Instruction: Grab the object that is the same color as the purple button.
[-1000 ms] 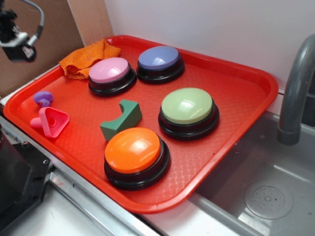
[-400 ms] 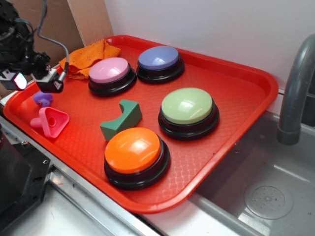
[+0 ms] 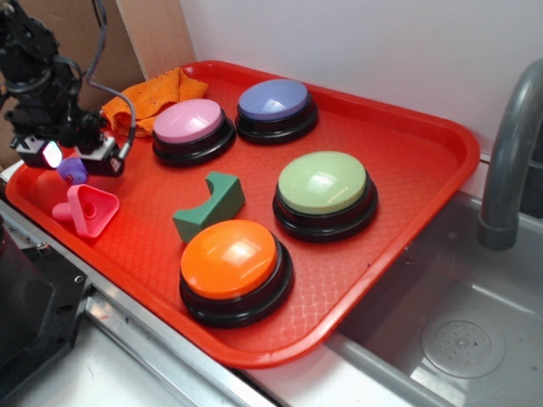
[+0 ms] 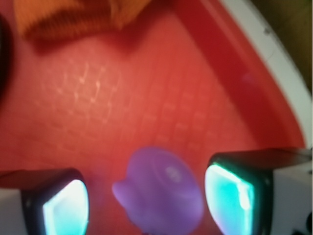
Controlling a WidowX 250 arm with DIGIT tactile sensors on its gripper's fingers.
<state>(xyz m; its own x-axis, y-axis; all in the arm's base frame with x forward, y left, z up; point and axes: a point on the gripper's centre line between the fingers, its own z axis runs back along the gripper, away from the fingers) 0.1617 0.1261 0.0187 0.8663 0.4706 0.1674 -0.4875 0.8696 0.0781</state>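
The small purple toy piece lies at the left end of the red tray, partly hidden by my gripper in the exterior view. My gripper hangs low over it, open, one finger on each side of the piece with gaps on both sides. The pads glow teal and do not touch the piece. The purple button, a lavender-blue dome on a black base, stands at the tray's far side.
A pink triangular-headed piece lies just in front of the gripper. Pink, green and orange buttons and a green block share the tray. An orange cloth sits at the back left. A sink and faucet lie right.
The gripper has come down and to the right from above the tray's left corner, and now straddles the purple piece. Nothing on the tray has moved.
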